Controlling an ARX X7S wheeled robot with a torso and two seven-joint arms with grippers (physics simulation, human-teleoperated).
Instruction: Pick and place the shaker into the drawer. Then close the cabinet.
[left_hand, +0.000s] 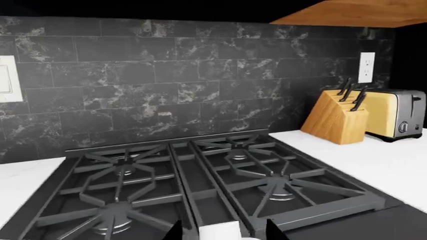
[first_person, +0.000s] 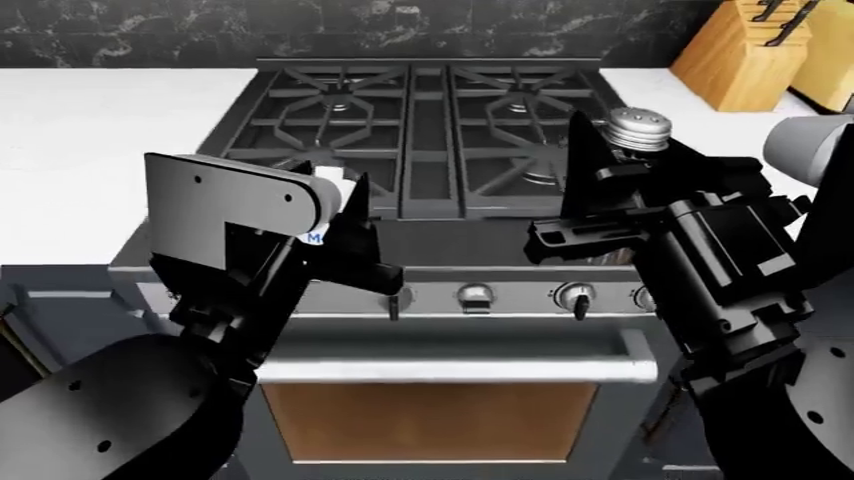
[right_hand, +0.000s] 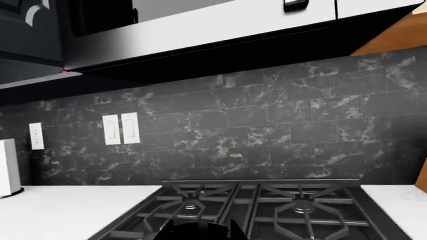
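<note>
Both arms are seen raised in the head view, bent forward from the lower corners. The left gripper (first_person: 363, 235) is pointed toward 1 o'clock, and something white is held between its dark fingers. The right gripper (first_person: 607, 195) is pointed toward 11 o'clock, its fingers closed around a silver-capped object.

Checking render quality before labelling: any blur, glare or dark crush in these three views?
Head view: sharp; both black arms are dark but clearly detailed, and the shaker cap is bright but readable. Left wrist view: crisp, flat light, the top a black void, the toaster showing soft highlights. Right wrist view: sharp, dark under the hood, white countertop nearly blown out.
</note>
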